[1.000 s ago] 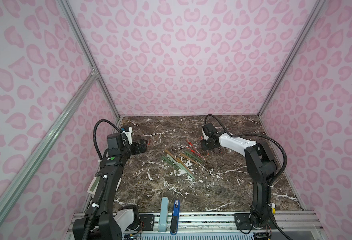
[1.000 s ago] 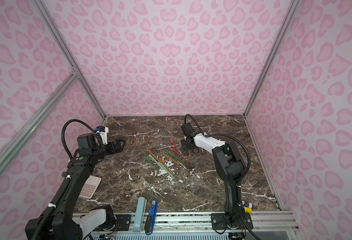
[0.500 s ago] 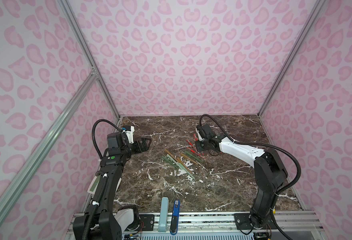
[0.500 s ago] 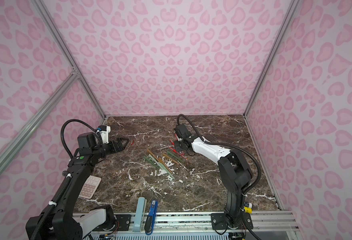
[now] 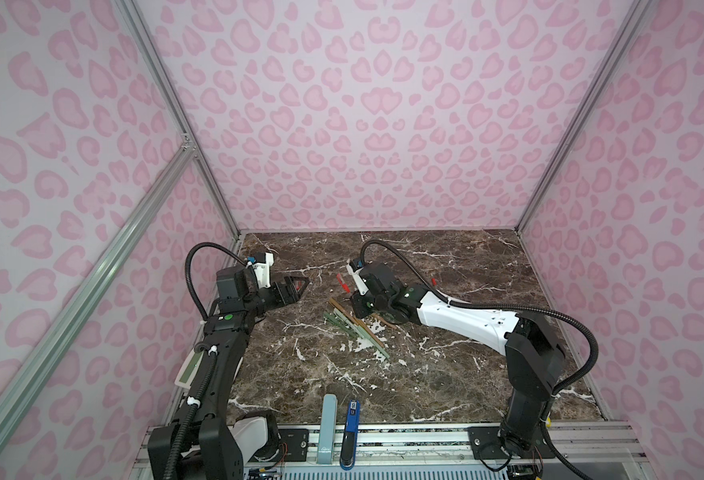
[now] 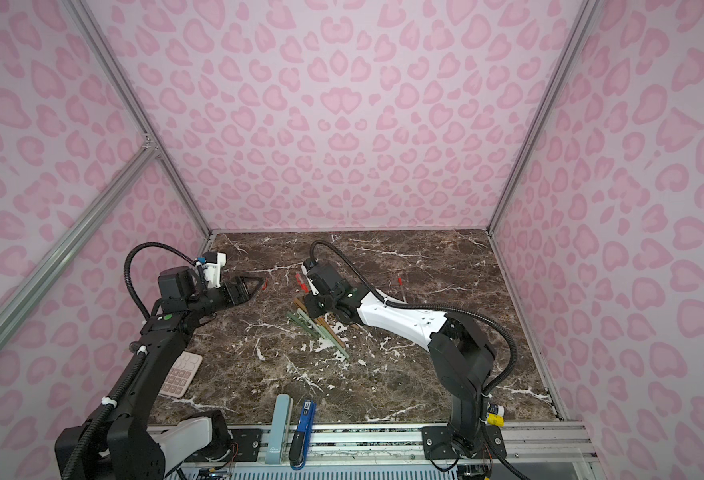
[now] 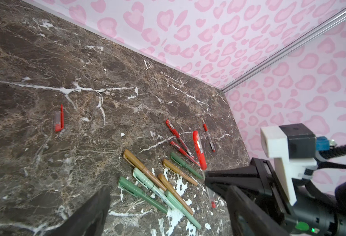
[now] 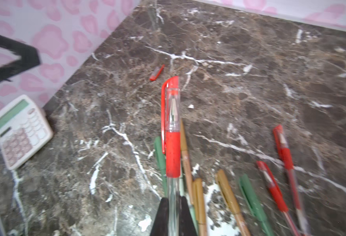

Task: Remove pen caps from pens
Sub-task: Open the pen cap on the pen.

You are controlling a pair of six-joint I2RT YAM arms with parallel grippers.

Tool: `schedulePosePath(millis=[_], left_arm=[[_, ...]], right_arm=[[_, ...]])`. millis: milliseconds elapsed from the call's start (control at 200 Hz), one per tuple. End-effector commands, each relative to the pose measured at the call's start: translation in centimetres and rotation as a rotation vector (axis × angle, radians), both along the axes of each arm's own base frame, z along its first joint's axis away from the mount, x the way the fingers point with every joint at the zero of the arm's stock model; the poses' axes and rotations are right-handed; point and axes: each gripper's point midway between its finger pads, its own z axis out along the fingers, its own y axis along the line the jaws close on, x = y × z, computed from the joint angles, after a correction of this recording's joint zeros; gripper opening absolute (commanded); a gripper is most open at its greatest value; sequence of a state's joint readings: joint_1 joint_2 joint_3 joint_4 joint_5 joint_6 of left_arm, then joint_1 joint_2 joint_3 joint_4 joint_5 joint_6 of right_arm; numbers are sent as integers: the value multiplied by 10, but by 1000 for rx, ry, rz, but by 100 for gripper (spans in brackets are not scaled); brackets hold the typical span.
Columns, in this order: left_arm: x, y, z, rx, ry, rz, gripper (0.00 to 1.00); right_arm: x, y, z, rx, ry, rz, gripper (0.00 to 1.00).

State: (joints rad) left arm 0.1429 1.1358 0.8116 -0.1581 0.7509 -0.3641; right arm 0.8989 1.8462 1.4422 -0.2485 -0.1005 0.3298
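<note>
Since everything hinges on the slim clear-barrelled pen with the red grip [image 8: 173,155], quick note. It's up off the dark marble table [image 5: 445,374], pinched by its barrel in the right gripper [image 8: 173,199], which is clamped tight on it. Its red clip cap [image 8: 172,96] is on. The pen sticks straight out past the fingertips, capped end aimed toward the left gripper [image 5: 297,286]. That one hangs near, not touching, jaws spread wide with nothing in them as far as I can see. So I'd say it's the arm placed to take the cap, closing in along the pen's length. Versus a second ago, the right arm has stretched across the pile of sage-green and tan pens [image 5: 354,328] toward the left arm, which has barely budged.
</note>
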Motion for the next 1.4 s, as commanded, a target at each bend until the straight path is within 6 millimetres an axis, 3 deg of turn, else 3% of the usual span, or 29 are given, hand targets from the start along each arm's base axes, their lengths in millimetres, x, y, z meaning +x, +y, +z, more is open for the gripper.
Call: schedulePosePath(millis=[0, 165, 175, 210, 420, 515, 835, 1170, 1220, 1395], left_arm=[[2, -5, 9, -34, -39, -28, 89], [4, -4, 5, -35, -32, -15, 83], [4, -4, 4, -35, -30, -14, 83], [4, -3, 3, -35, -27, -14, 82], [3, -10, 2, -56, -28, -40, 69], [4, -12, 2, -56, -33, -44, 66], [4, -13, 3, -53, -41, -50, 31], [4, -12, 3, -44, -27, -49, 6], [5, -12, 4, -43, -30, -48, 5], [5, -11, 3, -40, -29, -45, 4]], right_arm=[[-10, 26, 16, 92, -25, 59, 3], [-27, 50, 14, 115, -7, 122, 3], [-25, 55, 24, 134, -21, 125, 3], [-29, 61, 28, 145, -26, 138, 3], [-39, 77, 28, 163, -17, 178, 3], [-40, 79, 30, 185, -25, 180, 3], [-40, 84, 28, 192, -23, 193, 3], [-43, 88, 31, 179, -16, 213, 4], [-42, 87, 33, 194, -27, 208, 5], [-35, 91, 28, 188, -21, 204, 26]])
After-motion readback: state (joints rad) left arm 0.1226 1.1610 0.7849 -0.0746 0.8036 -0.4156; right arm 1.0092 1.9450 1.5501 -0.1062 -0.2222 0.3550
